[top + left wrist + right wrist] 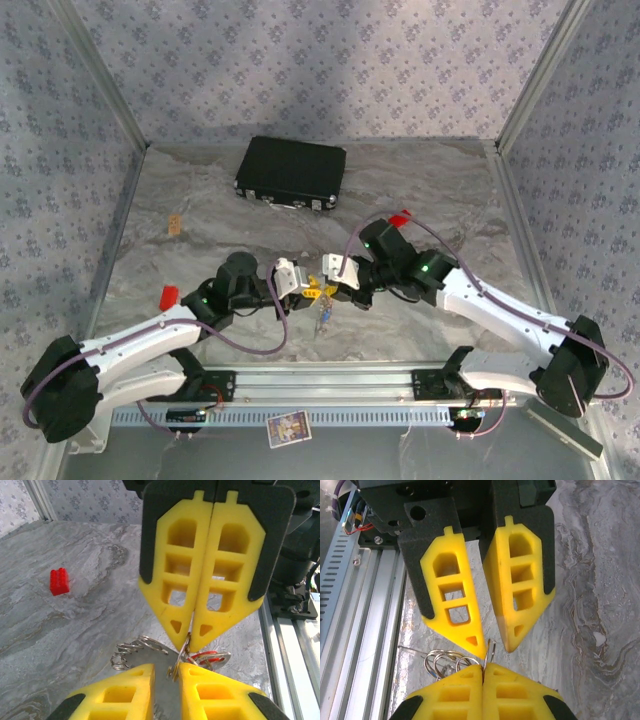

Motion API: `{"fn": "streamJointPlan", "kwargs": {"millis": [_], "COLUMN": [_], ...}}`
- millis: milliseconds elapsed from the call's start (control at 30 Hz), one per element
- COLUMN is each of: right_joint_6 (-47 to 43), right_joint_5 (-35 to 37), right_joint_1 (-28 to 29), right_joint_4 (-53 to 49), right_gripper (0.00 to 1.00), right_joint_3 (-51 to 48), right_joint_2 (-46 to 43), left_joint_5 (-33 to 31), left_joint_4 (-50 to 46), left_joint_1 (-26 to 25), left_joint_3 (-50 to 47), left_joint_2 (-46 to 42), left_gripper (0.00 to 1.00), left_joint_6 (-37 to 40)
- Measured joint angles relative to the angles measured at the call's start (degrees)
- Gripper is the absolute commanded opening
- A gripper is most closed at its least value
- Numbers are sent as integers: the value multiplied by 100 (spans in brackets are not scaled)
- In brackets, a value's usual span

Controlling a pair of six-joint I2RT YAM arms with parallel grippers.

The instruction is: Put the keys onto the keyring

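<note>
My two grippers meet tip to tip above the table's front middle. The right gripper [330,280] [483,666] is shut on the thin silver keyring [489,649], which stands on edge out of its tips. In the left wrist view the same keyring [180,656] runs from the right gripper's tips [189,642] into my left gripper [167,669]. The left jaws stand apart, and the ring leans on one inner finger edge. A red-headed key [214,658] hangs just behind. A bunch of further wire rings [445,661] dangles beside it, with something bluish below [325,315].
A black case [290,172] lies at the back. Red blocks sit at the left [169,295] [59,581] and behind the right arm [401,217]. A small tan piece [174,224] lies far left. An aluminium rail [330,380] runs along the front edge.
</note>
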Motion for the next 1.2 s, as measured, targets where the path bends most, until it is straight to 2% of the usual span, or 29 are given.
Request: {"fn": "streamJointPlan", "kwargs": {"millis": [133, 300, 333, 467, 533, 767, 967, 1200], "right_joint_6": [-87, -125, -125, -4, 105, 680, 1137, 1327], "right_joint_5": [66, 146, 153, 188, 203, 304, 472, 551], "right_joint_1": [72, 85, 85, 57, 11, -76, -26, -22], "right_joint_4": [-107, -138, -138, 11, 188, 682, 1226, 1683], "right_gripper": [0, 0, 4, 33, 36, 38, 38, 34], "right_joint_3": [114, 144, 144, 55, -140, -898, -1388, -1480], "right_joint_2": [120, 131, 131, 4, -229, -997, -1021, -868], "left_joint_5": [46, 129, 136, 153, 125, -114, -155, -153], "left_joint_4": [-83, -109, -120, -90, -57, 446, 739, 885], "left_joint_1": [0, 0, 0, 0, 0, 0, 2, 2], "left_joint_3": [26, 28, 28, 28, 26, -177, -269, -275], "left_joint_2": [0, 0, 0, -11, -13, -50, -48, -48], "left_gripper": [17, 2, 0, 0, 0, 0, 0, 0], "left_joint_6": [0, 68, 90, 103, 94, -190, -378, -420]}}
